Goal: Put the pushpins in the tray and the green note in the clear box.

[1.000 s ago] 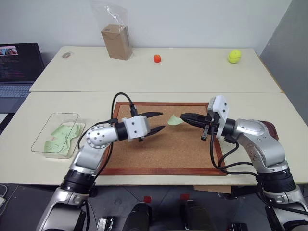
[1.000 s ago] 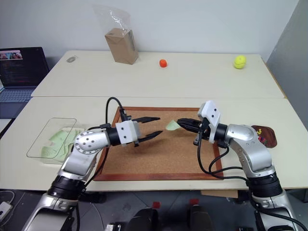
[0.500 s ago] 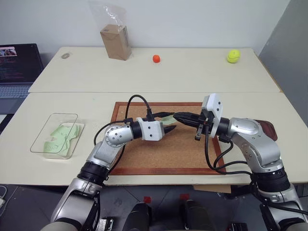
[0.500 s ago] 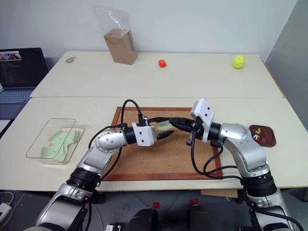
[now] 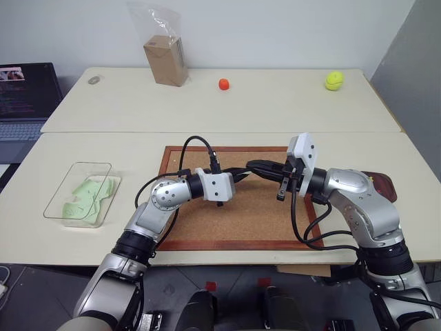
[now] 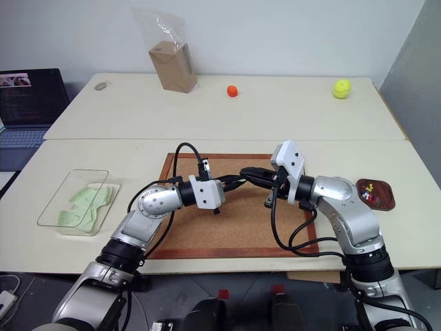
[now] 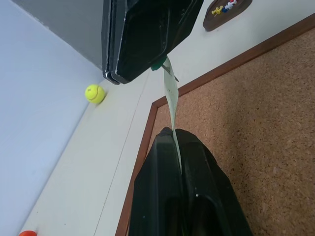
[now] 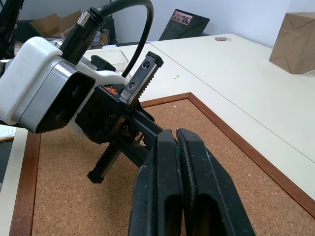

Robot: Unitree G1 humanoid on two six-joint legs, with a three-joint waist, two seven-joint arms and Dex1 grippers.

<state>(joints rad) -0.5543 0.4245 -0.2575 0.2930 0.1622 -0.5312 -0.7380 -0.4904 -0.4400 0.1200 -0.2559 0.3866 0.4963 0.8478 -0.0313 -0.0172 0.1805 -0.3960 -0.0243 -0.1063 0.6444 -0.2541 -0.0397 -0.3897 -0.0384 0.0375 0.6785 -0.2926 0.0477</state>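
Over the cork board (image 5: 207, 245) my two grippers meet tip to tip. My left gripper (image 7: 173, 132) is shut on the lower edge of the green note (image 7: 170, 88), a pale green slip standing on edge. The note's upper edge ends at a dark green pushpin (image 7: 158, 64), on which my right gripper (image 5: 252, 165) is shut. The tray (image 6: 377, 195), a small reddish-brown dish holding several pushpins (image 7: 222, 9), sits on the table beside my right forearm. At the far left stands the clear box (image 5: 79, 194) with pale green slips inside.
On the far table are a cardboard box in a plastic bag (image 5: 165, 58), a small orange ball (image 5: 224, 84) and a yellow tennis ball (image 5: 334, 81). A laptop (image 5: 24, 96) is at the left edge.
My left gripper moved right to the note held out by my right gripper, and its open fingers have shut on the note's edge. The right arm has hardly moved.
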